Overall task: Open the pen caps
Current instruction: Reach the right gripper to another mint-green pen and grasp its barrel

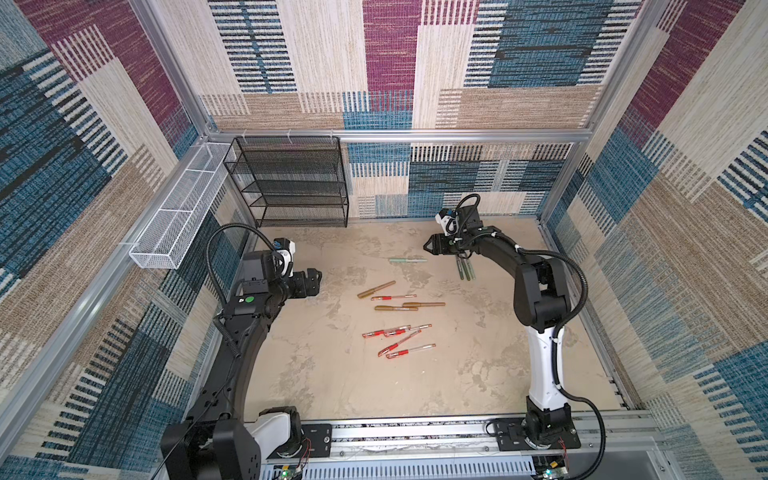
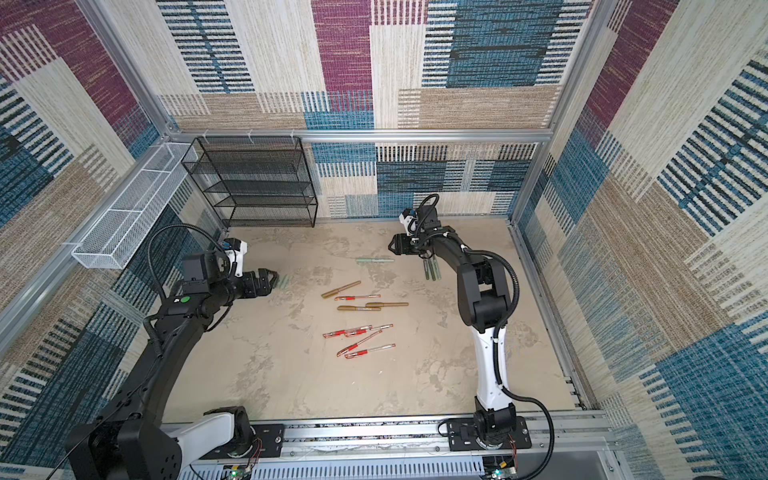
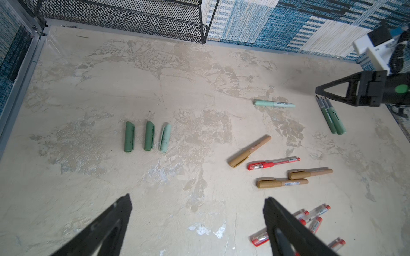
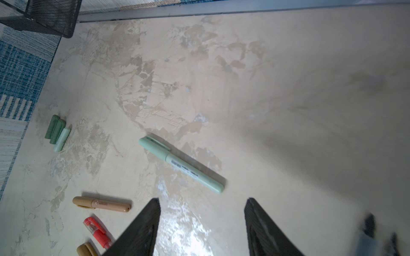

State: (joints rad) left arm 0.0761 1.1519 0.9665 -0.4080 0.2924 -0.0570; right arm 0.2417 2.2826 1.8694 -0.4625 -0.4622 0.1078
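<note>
- The left jaws stand wide apart and empty above the table [image 3: 66, 93]. The right jaws are parted less widely and also hold nothing.
- Three loose green caps [image 3: 149, 135] lie side by side near the left jaws, well apart from the pens.
- The capped mint pen [image 4: 180, 165] is round, so a one-sided touch could roll it away.
- The red pens [image 1: 397, 340] overlap, so closing jaws might catch two.
- The mint pen lies flat, its long axis crosswise between the arms and its cap end toward the left arm.
</note>
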